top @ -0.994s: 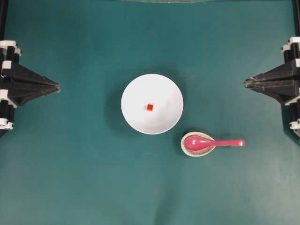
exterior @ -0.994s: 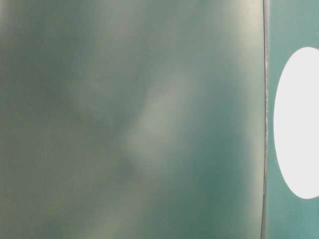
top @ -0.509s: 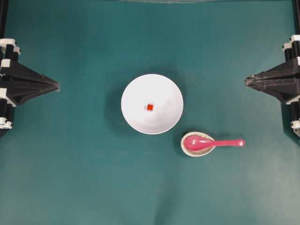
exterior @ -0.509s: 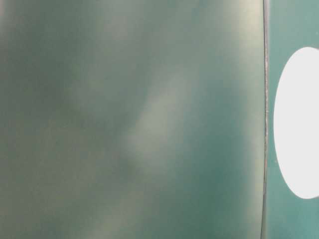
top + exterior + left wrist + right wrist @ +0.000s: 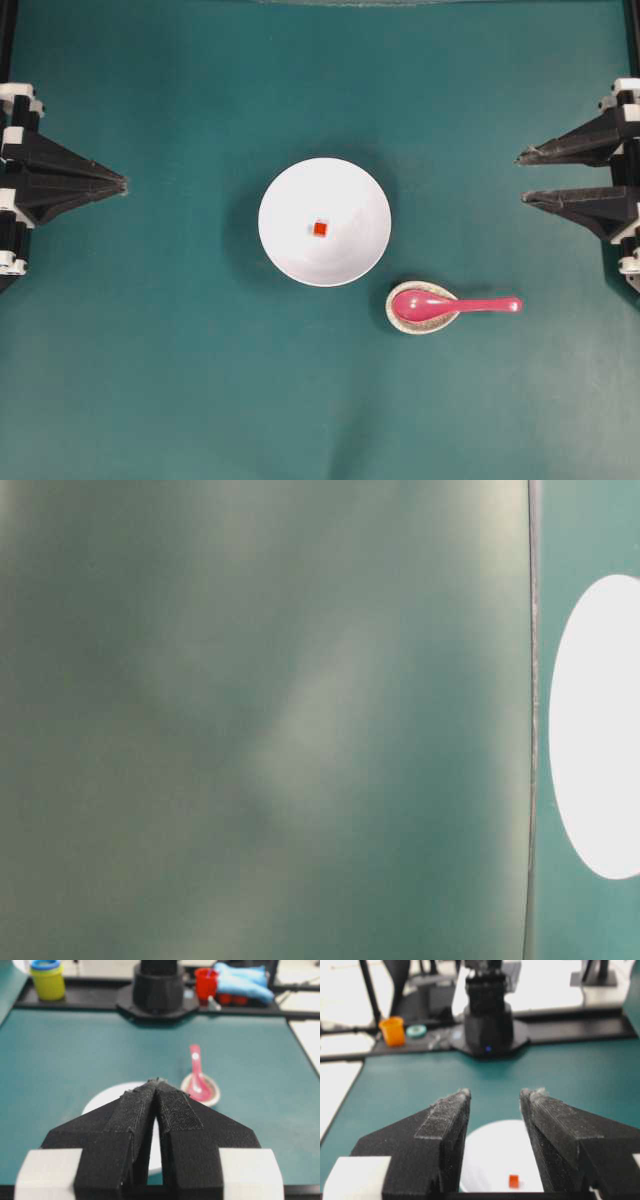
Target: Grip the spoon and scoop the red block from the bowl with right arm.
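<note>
While right tool (image 5: 521, 177) gapes wide | glossy pinkish-red spoon (image 5: 450, 305) lies untouched | left tool (image 5: 122, 183) pinched together

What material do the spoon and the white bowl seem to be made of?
Spoon: probably glazed ceramic or hard plastic; its pinkish-red surface looks glossy, with a small highlight on the scoop. Bowl: probably glazed ceramic or melamine; plain, smooth, even white. The pictures cannot settle either.
</note>
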Robot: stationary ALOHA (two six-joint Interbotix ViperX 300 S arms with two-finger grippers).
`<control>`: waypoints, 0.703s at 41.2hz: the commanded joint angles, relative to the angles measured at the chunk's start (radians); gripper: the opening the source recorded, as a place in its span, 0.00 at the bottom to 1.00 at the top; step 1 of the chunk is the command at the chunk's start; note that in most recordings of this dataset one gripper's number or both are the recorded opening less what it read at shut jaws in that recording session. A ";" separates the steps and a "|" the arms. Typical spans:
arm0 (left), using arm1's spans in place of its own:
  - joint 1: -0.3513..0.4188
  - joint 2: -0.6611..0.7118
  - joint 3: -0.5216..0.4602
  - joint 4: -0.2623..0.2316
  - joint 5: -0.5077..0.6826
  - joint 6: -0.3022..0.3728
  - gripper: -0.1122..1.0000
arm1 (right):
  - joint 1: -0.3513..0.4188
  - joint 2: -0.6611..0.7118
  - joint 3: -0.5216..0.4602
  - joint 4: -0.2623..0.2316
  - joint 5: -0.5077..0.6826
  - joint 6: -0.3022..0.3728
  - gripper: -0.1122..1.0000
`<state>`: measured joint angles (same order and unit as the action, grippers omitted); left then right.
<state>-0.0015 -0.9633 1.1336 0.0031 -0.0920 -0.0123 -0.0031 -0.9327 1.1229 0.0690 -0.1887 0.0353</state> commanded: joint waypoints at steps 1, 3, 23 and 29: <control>0.000 0.008 -0.031 0.002 0.003 -0.002 0.10 | 0.000 0.015 -0.025 0.003 0.009 0.000 0.56; -0.002 0.006 -0.031 0.002 0.006 0.000 0.10 | 0.000 0.028 -0.015 0.002 0.009 -0.002 0.56; 0.000 0.008 -0.031 0.002 0.021 0.002 0.10 | 0.155 0.347 0.233 0.118 -0.472 0.002 0.56; -0.002 0.008 -0.029 0.002 0.023 0.003 0.10 | 0.247 0.479 0.247 0.184 -0.569 0.002 0.56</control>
<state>-0.0015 -0.9633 1.1321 0.0031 -0.0660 -0.0107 0.2010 -0.5108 1.3760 0.2194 -0.7041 0.0399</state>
